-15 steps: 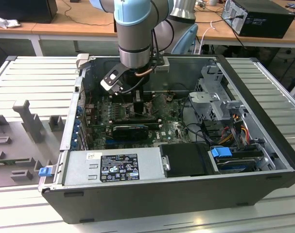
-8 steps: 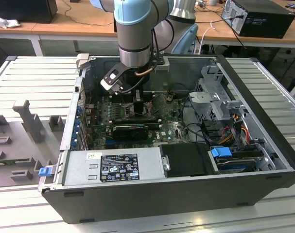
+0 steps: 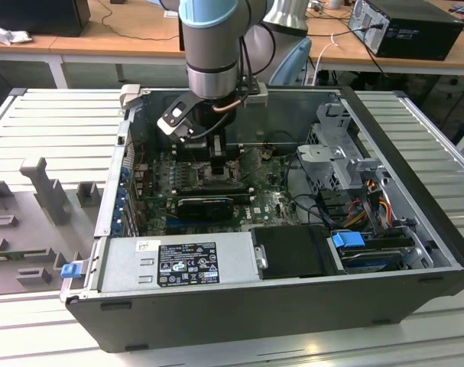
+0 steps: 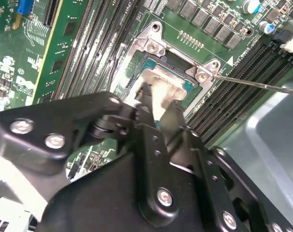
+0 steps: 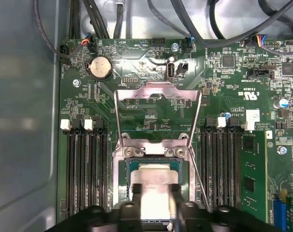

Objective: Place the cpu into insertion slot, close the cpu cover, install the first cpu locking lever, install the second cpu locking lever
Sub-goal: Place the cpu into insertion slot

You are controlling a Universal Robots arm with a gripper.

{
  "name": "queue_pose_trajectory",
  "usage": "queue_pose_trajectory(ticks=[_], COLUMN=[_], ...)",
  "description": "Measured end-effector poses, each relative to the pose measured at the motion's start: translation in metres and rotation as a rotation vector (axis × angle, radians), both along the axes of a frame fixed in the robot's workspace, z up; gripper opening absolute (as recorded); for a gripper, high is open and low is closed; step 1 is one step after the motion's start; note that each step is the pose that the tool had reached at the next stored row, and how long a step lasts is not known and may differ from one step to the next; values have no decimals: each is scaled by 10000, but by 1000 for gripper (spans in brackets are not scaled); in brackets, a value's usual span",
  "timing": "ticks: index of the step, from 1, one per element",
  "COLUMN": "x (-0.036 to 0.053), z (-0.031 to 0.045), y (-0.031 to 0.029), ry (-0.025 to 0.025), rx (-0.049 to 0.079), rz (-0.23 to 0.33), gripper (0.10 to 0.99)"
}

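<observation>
About to pinch the cpu point(image 5: 153, 178) by opposite edges, with gripper point(image 5: 155, 195) still closing, low over the slot point(image 5: 118, 179); hard to tell whether seated yet. Keep it level, corners square to the rim. Lower straight, without sliding or force. Stay clear of the cover point(image 5: 158, 93), lying back open.
</observation>
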State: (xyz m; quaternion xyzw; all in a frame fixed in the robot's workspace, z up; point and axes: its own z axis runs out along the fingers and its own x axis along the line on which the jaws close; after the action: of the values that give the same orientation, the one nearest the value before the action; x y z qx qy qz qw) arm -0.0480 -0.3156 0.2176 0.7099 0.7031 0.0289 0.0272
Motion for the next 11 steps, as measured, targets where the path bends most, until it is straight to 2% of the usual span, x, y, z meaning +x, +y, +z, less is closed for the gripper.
queue_pose_trajectory(ticks=[1, 2, 3, 5, 11], x=[0, 0, 0, 0, 0], z=[10, 24, 32, 48, 105], y=[0, 0, 0, 0, 0], ry=[0, 0, 0, 0, 0], rx=[0, -1, -1, -3, -3], rz=[-1, 0, -1, 0, -1], gripper=[275, 216, 216, 106, 106])
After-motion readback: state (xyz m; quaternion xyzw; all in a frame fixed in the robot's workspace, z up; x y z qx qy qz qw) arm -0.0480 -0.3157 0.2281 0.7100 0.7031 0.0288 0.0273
